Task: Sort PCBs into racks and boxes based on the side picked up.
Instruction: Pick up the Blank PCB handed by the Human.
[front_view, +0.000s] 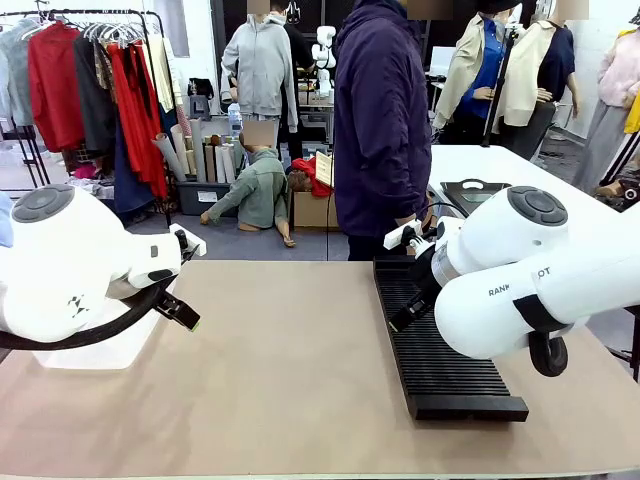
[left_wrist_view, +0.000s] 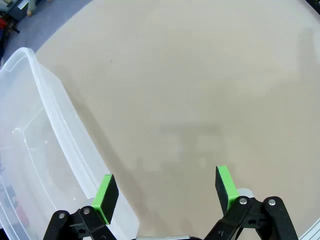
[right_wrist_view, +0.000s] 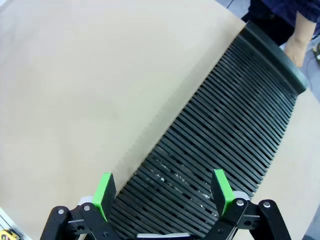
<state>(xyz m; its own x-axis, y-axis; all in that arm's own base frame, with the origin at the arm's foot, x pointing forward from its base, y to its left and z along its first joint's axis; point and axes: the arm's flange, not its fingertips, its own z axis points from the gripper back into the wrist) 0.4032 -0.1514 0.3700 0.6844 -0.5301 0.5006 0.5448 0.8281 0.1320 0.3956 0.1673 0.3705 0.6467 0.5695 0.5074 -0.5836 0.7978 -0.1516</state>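
A tan worktop (front_view: 290, 370) fills the lower frame. A person in a dark navy jacket (front_view: 380, 130) stands at its far edge, upper centre. A clothes rail (front_view: 90, 80) with red and grey garments hangs at the upper left, with paper rolls (front_view: 200, 160) upright in a bin beside it. A cardboard box (front_view: 312, 210) sits on the floor behind. At the upper right, a white table (front_view: 480, 165) carries a flat black tray (front_view: 470, 195).

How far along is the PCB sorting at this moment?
Done: nothing sorted; the rack shows empty slots and the tub looks bare. In hand: nothing; the left hand hangs open at the tub's edge, the right hand open over the rack. Left: the whole sort.
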